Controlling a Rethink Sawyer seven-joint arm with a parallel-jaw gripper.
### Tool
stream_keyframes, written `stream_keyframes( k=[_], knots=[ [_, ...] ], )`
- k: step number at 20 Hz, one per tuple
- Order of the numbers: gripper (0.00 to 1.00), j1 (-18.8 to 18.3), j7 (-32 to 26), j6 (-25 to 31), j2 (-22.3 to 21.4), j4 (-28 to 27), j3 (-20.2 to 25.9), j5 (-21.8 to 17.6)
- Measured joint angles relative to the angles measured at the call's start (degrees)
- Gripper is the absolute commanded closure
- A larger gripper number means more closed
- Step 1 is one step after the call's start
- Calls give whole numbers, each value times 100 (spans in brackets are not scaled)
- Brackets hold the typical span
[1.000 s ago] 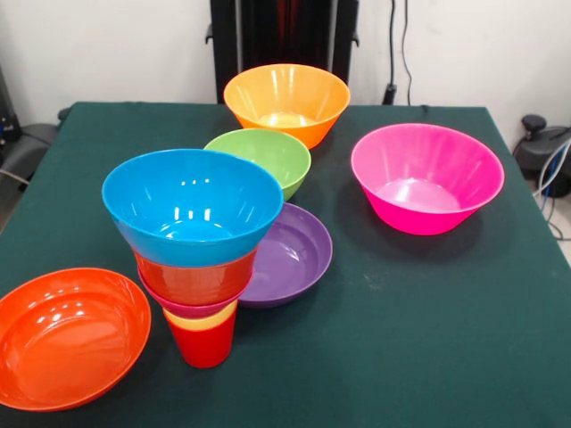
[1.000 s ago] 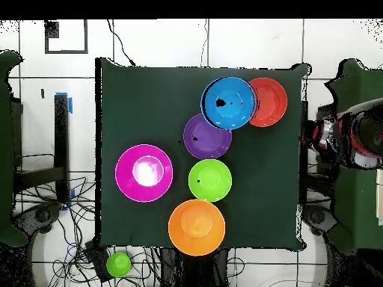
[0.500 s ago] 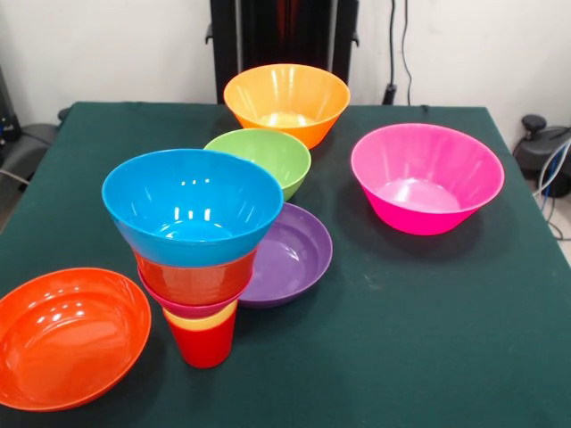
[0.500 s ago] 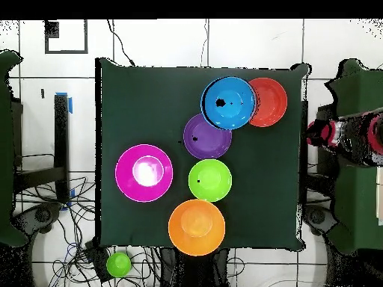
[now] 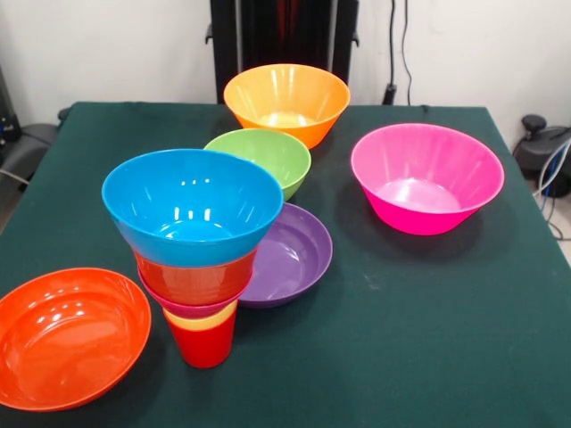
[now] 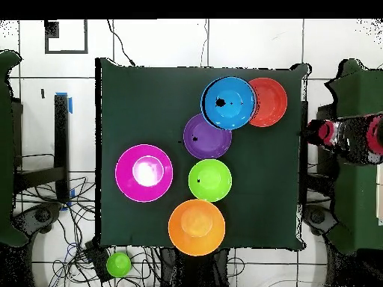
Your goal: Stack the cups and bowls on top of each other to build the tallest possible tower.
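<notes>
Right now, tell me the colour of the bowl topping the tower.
Blue: the top bowl of the tower, clearest in the front view.

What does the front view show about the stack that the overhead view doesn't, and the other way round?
Only the front view shows the tower's layers: red cup at the base, a yellow rim, pink and orange-red bowls, blue bowl on top. Only the overhead view shows a small green object off the table and the arm beside the table's edge. Both show the purple, green, orange, magenta and orange-red bowls standing loose.
</notes>
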Motion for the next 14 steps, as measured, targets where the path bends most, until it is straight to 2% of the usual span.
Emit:
stream_keyframes(
  k=[8, 14],
  knots=[
    [0, -367, -9, 0, 575, 27, 632, -34],
    [0, -550, -9, -82, 827, 113, 953, -144]
  ],
)
